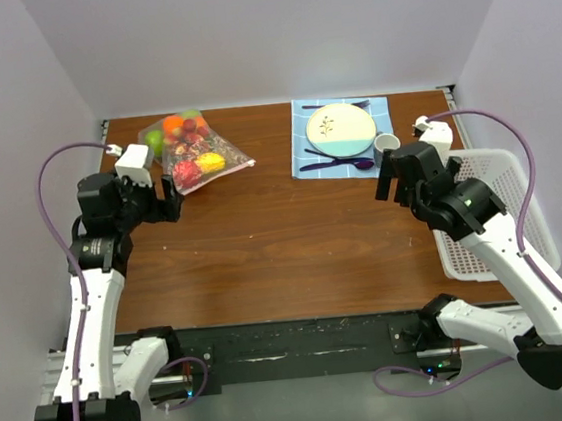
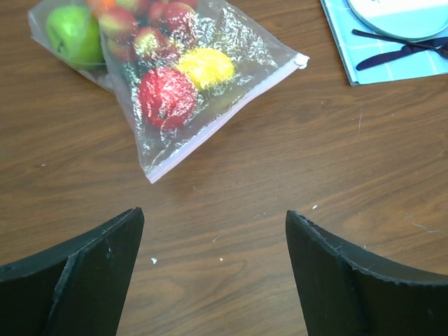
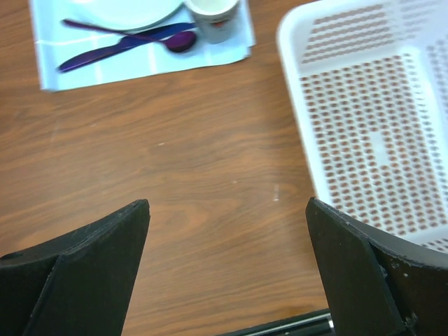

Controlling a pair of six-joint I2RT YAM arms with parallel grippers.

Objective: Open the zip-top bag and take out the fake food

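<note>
The clear zip-top bag [image 1: 194,149] lies closed at the table's back left, holding the fake food: a green fruit [image 1: 155,140], an orange [image 1: 172,124], a red round one [image 1: 187,172] and a yellow lemon [image 1: 212,161]. In the left wrist view the bag [image 2: 231,77] lies ahead of the fingers, its white slider [image 2: 301,61] at the right corner, with the red fruit [image 2: 166,96] and lemon [image 2: 205,67] inside. My left gripper [image 1: 162,200] is open and empty, just in front of the bag. My right gripper [image 1: 396,174] is open and empty, above bare wood near the cup.
A blue placemat [image 1: 301,158] at the back centre carries a plate [image 1: 341,128], purple cutlery [image 1: 336,162] and a small cup [image 1: 387,143]. A white perforated basket [image 1: 497,208] stands at the right edge, also in the right wrist view [image 3: 371,119].
</note>
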